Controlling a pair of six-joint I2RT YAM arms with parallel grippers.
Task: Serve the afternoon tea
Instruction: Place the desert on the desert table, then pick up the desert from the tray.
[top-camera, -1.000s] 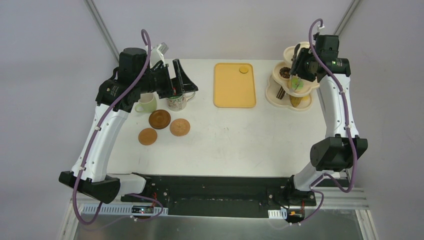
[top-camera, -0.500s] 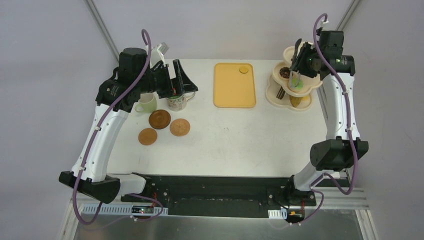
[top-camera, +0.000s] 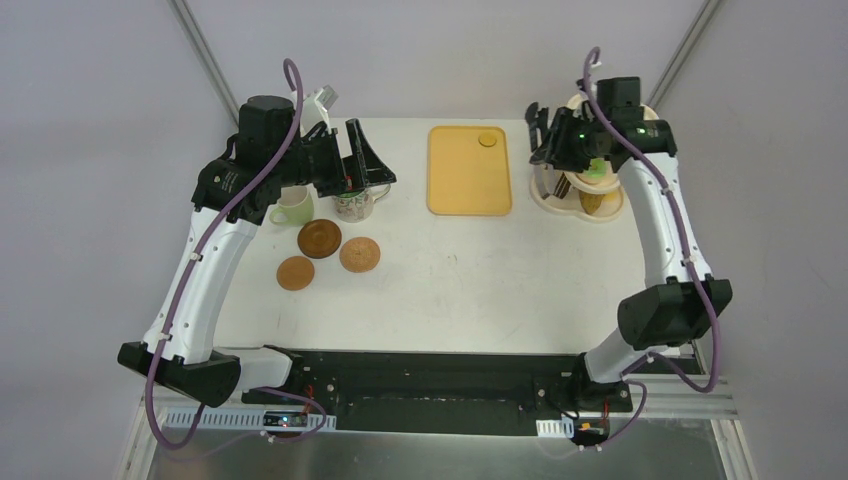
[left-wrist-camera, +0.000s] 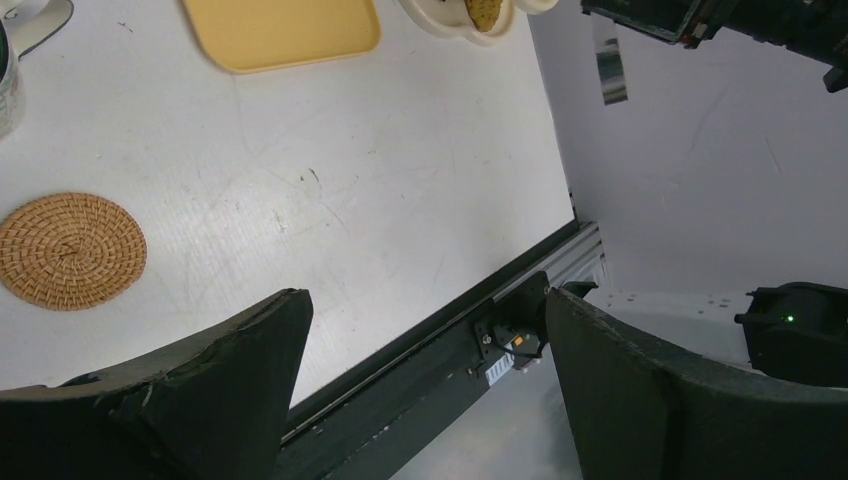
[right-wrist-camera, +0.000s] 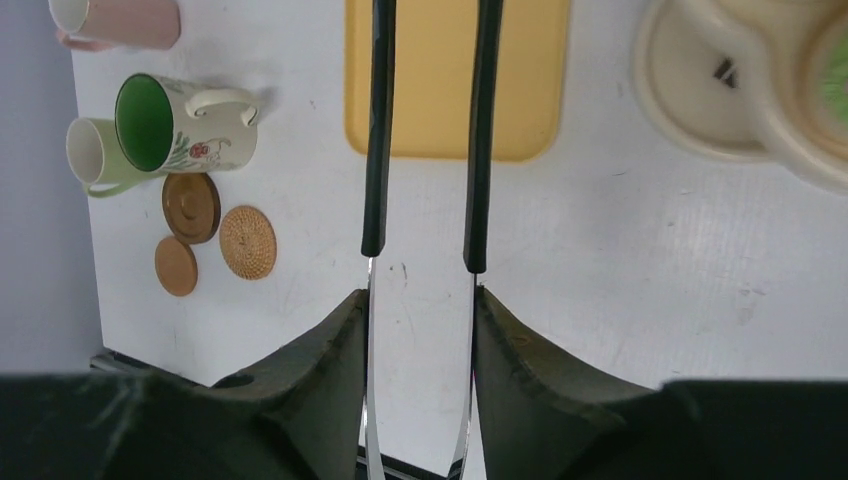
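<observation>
Right wrist view: right jaws clenched on black tongs (right-wrist-camera: 375, 150); left jaws released, empty; one round biscuit (top-camera: 488, 140) lies on yellow tray (right-wrist-camera: 520, 100), tiered stand (top-camera: 545, 200) just beside; likely fetching biscuit for stand; next needs tongs lowered astride it, gentle pinch.

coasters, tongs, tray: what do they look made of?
The woven coaster: rattan or straw, spiral weave shows. The dark coaster: likely wood, smooth, ringed. The small coaster: matte brown, cork or wood. The tongs: shiny metal arms, matte black tips, maybe silicone. The tray: matte yellow, likely plastic.
</observation>
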